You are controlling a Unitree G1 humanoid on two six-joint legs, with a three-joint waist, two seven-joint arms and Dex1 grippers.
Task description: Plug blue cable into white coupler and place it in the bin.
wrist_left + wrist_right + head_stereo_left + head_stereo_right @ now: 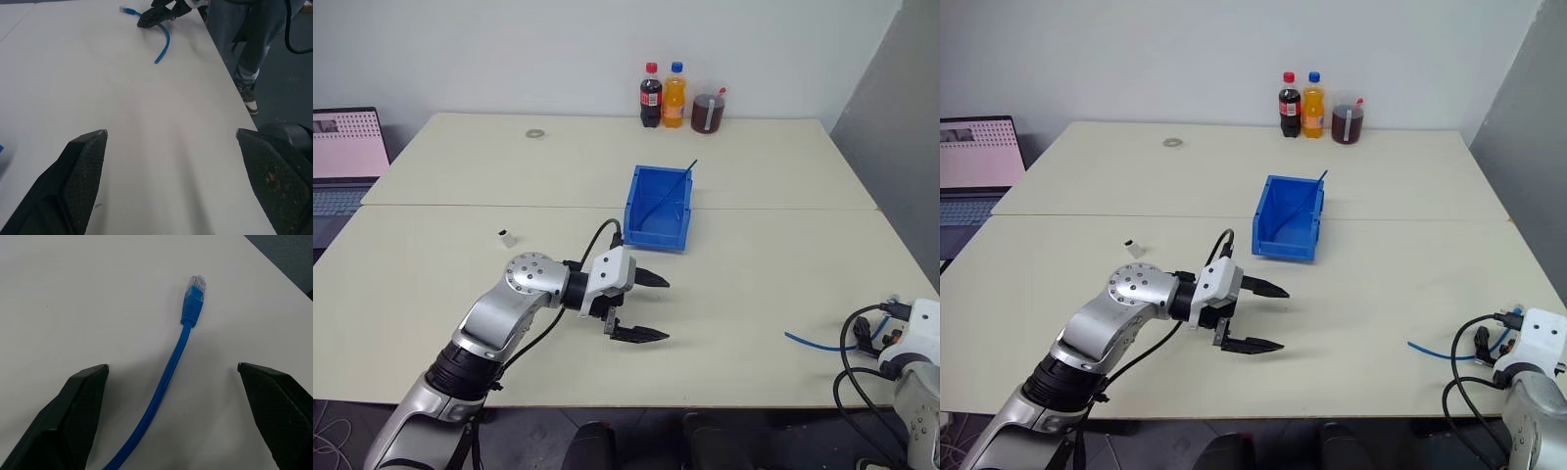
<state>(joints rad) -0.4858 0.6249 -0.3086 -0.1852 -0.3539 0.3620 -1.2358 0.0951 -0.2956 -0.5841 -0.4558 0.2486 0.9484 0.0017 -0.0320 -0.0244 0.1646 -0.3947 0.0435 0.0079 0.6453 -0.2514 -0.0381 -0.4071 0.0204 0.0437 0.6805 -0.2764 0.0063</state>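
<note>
Cream table (460, 294) before a plain white wall (509, 49).

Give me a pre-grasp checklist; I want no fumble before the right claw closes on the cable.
1. Right claw open: ok.
2. Cable lying between its fingers: ok.
3. Plug free on the table, ahead of the fingers: ok.
4. Left claw open and empty: ok.
5. Coupler alone on the table, untouched: ok.
6. Bin empty: not ok, a thin dark strand leans inside.

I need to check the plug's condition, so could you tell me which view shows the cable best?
The right wrist view: the cable and its plug fill it. The left wrist and eye views show it small and distant.
</note>
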